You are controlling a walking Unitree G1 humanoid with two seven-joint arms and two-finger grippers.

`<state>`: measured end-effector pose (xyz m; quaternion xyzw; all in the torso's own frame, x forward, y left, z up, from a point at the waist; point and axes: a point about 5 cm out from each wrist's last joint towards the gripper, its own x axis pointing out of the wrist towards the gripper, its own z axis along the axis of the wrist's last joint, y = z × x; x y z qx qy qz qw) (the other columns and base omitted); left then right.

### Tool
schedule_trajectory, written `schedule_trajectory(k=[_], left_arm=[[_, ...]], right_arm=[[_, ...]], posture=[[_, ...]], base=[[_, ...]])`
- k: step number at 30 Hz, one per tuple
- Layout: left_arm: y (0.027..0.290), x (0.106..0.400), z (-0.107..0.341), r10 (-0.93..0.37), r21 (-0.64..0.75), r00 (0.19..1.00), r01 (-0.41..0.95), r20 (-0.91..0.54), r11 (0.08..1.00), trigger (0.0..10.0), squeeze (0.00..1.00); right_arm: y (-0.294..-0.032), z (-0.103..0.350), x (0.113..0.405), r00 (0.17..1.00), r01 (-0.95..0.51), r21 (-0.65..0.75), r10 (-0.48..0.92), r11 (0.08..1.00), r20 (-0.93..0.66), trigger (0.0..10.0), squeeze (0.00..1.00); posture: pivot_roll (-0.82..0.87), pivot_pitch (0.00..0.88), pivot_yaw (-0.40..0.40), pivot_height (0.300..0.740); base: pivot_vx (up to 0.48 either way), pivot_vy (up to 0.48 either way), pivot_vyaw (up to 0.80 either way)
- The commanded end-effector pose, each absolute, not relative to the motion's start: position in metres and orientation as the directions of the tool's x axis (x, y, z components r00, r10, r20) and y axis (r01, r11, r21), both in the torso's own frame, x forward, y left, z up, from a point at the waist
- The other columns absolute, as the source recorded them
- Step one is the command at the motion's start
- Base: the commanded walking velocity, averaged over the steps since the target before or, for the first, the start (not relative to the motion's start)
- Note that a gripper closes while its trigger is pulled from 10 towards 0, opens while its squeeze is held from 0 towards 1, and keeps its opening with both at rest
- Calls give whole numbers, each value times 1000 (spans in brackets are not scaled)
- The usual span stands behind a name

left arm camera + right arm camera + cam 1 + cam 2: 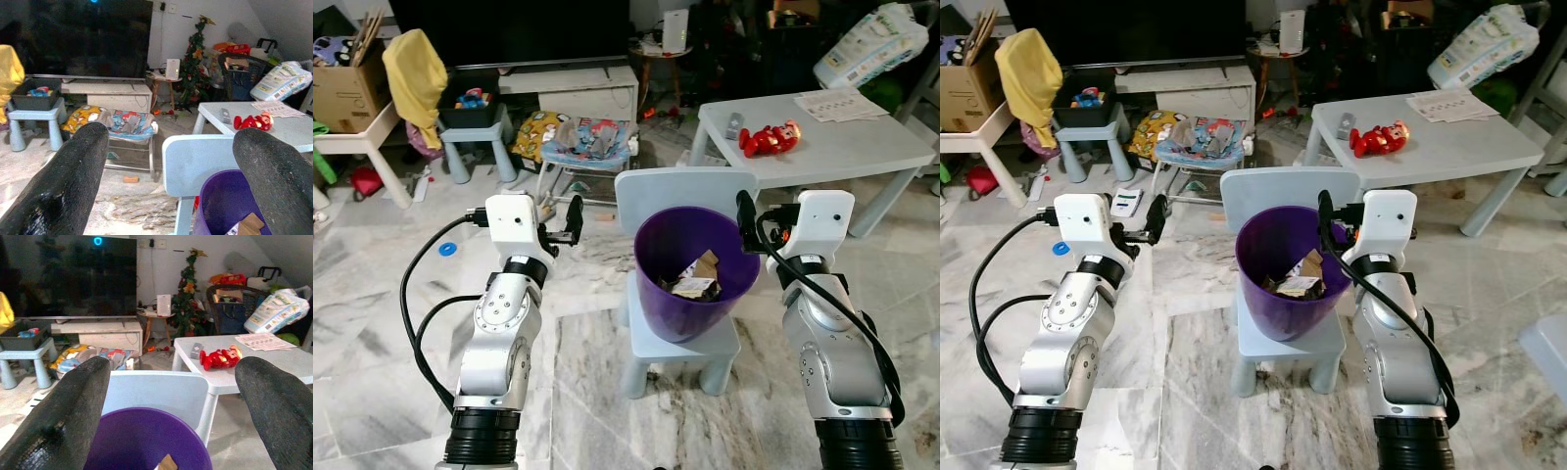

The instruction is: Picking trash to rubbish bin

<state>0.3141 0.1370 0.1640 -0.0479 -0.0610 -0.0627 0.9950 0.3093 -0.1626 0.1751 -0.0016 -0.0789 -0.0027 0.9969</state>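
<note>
Yellow cloth: hanging over a small stool at the far left, well apart from me
Left gripper: I am holding it out level, to the left of the bin, fingers spread wide and gripping nothing
Small chair: pale blue, standing on the marble floor between my two arms, carrying the bin on its seat
Purple bin: sitting upright on the chair, with crumpled trash lying inside near the bottom
Right gripper: I am holding it just beside the bin's right rim, fingers wide apart and empty
Grey table: standing behind to the right, bearing a red toy and some papers
</note>
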Motion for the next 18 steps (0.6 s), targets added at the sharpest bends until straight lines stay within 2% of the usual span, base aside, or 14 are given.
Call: schedule_trajectory(k=[1, 5, 18], left_arm=[[136, 313, 163, -133, -85, 984, 143, 119, 986, 10000, 0], [136, 314, 163, -133, -88, 985, 143, 114, 986, 10000, 0], [140, 316, 163, -124, -109, 987, 136, 106, 985, 10000, 0]], right_arm=[[-164, 177, 309, 987, 10, 2, -10, 1000, 160, 10000, 0], [-165, 176, 308, 988, 14, 2, -14, 1000, 156, 10000, 0], [-164, 176, 308, 988, 16, -1, -16, 1000, 154, 10000, 0]], posture=[[-26, 86, -1, 740], [-28, 90, 3, 740], [-26, 89, 8, 740]], base=[[0, 0, -800], [0, -120, -800], [0, 0, -800]])
